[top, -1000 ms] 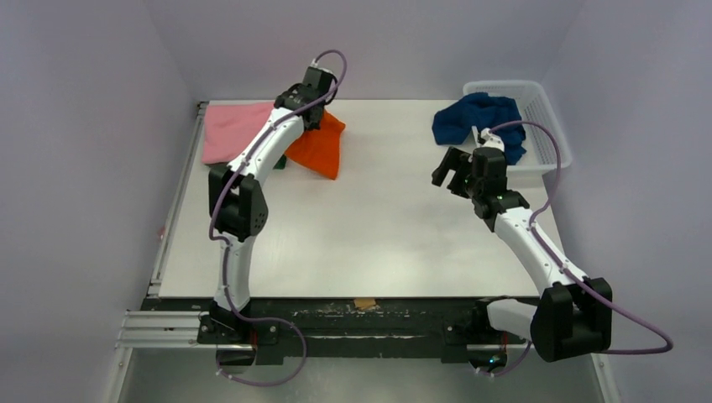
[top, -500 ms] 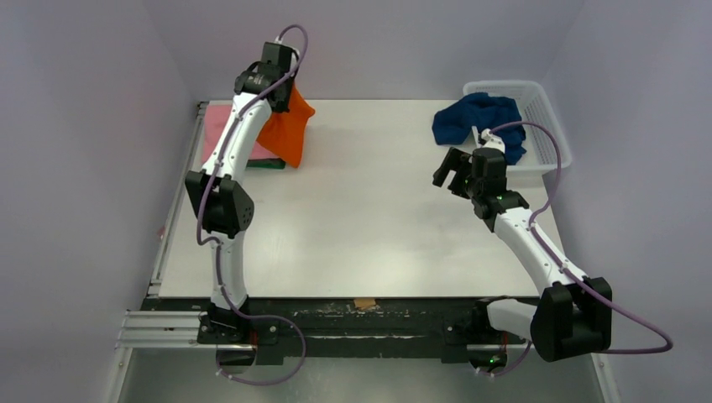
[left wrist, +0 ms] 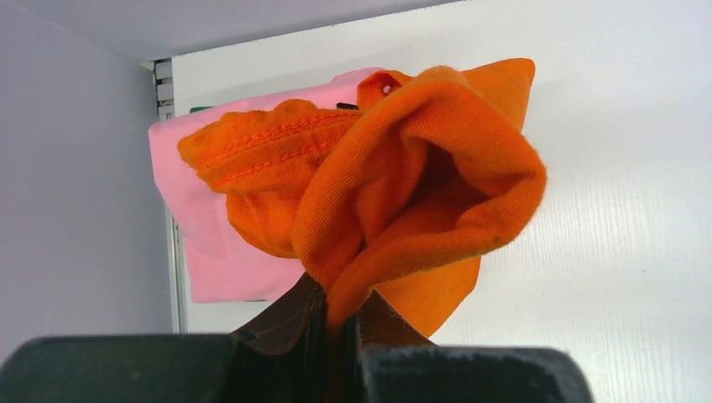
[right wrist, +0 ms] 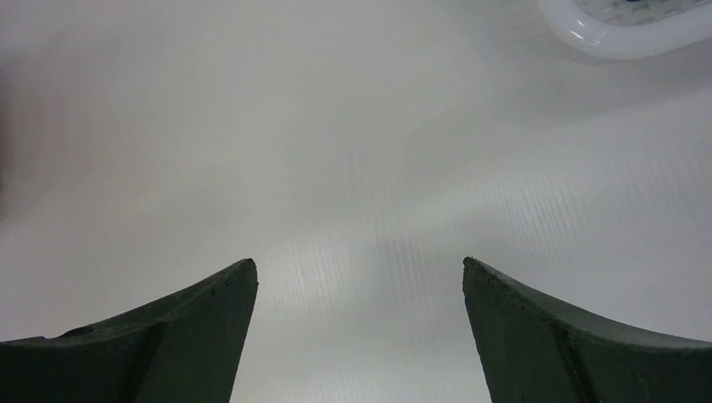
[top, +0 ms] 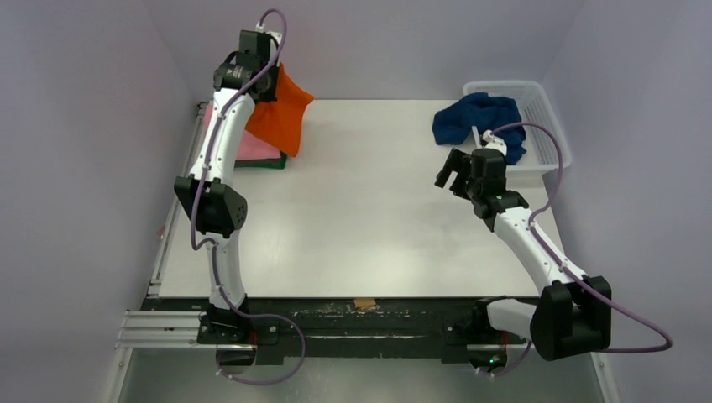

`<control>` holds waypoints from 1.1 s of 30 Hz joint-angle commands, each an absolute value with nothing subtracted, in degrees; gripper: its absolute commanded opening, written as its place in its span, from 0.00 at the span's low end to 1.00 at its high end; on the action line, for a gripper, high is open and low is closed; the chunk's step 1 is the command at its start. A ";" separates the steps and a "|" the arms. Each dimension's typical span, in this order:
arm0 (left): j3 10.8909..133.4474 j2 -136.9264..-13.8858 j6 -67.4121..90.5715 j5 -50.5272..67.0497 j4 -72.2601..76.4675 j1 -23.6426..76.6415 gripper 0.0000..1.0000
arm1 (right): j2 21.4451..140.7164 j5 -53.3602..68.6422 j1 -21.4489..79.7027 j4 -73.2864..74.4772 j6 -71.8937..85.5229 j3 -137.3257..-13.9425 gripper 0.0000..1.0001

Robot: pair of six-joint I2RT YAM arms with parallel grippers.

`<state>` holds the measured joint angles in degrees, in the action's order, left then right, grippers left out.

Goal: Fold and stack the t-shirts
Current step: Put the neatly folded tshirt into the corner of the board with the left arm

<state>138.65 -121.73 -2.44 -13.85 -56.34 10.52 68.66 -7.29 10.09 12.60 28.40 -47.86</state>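
Observation:
My left gripper [top: 267, 86] [left wrist: 342, 315] is shut on a bunched orange t-shirt [top: 279, 116] [left wrist: 403, 193] and holds it in the air over the table's far left corner. Below it lies a folded pink t-shirt [top: 256, 147] [left wrist: 201, 243] on top of a dark green one, of which only an edge [top: 264, 164] shows. A navy blue t-shirt [top: 479, 119] hangs over the rim of the white mesh basket [top: 550, 126] at the far right. My right gripper [top: 453, 175] [right wrist: 359, 273] is open and empty above bare table, just in front of the basket.
The basket's white rim [right wrist: 621, 34] shows at the top right of the right wrist view. A metal rail [top: 176, 201] runs along the table's left edge. A small tan mark [top: 364, 303] sits at the table's near edge.
My left gripper has lifted the orange t-shirt and carried it left and back, over the pink stack. My right arm has barely moved.

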 commanded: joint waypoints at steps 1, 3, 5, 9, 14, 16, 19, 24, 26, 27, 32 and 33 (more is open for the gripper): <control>139.74 -119.54 -3.71 -13.75 -54.14 7.10 0.00 | 69.66 -10.75 10.17 13.09 27.96 -49.03 0.91; 138.99 -120.46 -4.03 -13.55 -53.21 5.33 0.00 | 69.78 -10.48 10.19 12.96 27.93 -48.96 0.91; 138.80 -121.80 -4.04 -12.41 -52.54 3.27 0.00 | 69.79 -10.74 10.17 12.84 27.91 -48.82 0.91; 138.06 -125.40 -4.06 -8.58 -50.46 0.03 0.00 | 70.31 -11.22 10.20 12.90 27.95 -49.17 0.91; 137.92 -130.24 -3.66 -6.23 -47.34 -3.12 0.00 | 72.00 -11.48 10.18 13.06 27.95 -49.80 0.91; 138.50 -132.14 -3.48 -6.91 -46.54 -3.60 0.00 | 72.74 -11.74 10.17 13.16 27.93 -50.08 0.91; 139.20 -134.44 -2.72 -7.64 -45.44 -4.43 0.00 | 73.82 -12.36 10.20 13.42 27.92 -50.48 0.91; 140.06 -136.92 0.30 -8.91 -44.62 -6.71 0.00 | 75.03 -12.81 10.19 13.30 27.95 -50.80 0.91; 139.36 -137.19 1.79 -8.47 -44.28 -7.52 0.00 | 75.38 -13.06 10.20 13.12 27.97 -50.80 0.91; 138.96 -137.15 2.10 -8.58 -44.01 -8.04 0.00 | 75.62 -13.10 10.20 13.01 28.03 -50.80 0.91; 137.71 -136.90 4.14 -9.04 -43.41 -9.81 0.00 | 76.53 -13.42 10.20 13.01 28.03 -51.18 0.91; 137.54 -136.79 4.61 -8.59 -43.45 -10.10 0.05 | 76.69 -13.64 10.17 13.01 28.00 -51.28 0.91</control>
